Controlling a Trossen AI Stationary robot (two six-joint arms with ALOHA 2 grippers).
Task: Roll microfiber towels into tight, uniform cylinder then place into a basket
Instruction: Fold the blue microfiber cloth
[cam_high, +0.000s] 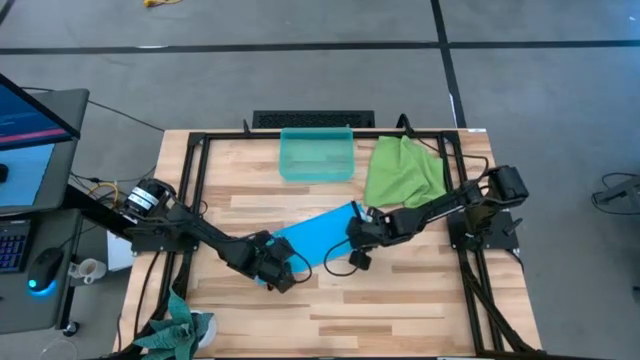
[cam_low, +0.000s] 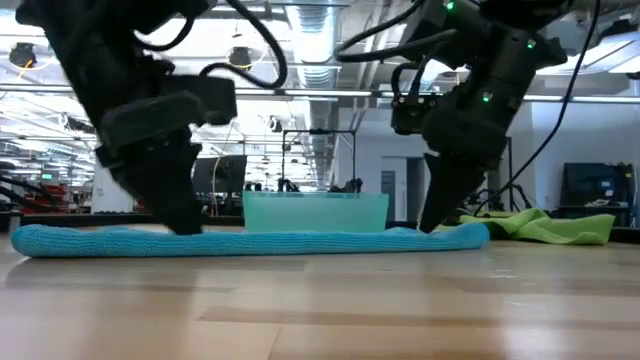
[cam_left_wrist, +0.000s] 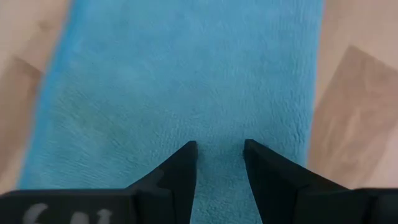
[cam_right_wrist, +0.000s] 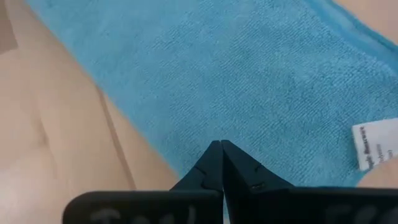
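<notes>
Lying flat as a long folded strip, the sky-blue towel (cam_high: 312, 238) ran diagonally across the middle of the pale wood-plank bench (cam_high: 400, 310), its nap fine and fuzzy, with a small white tag (cam_right_wrist: 375, 144) near one edge. The left claw (cam_left_wrist: 219, 155) stood over the strip's near end, its two dark wedge-shaped fingers (cam_left_wrist: 180, 171) parted with a gap between them, tips down at the pile and nothing held. The right claw (cam_right_wrist: 217, 155) was at the strip's far end, fingers clenched tip to tip into a single point resting on the blue cloth near its long edge; whether any fabric was pinched between them could not be told. From bench height the towel showed as a low, soft ridge between the two arms. The lime-green towel (cam_high: 402, 170) lay crumpled in loose folds at the far right of the bench. Just beside it stood the basket (cam_high: 317, 155), a translucent teal rectangular bin with low walls.
</notes>
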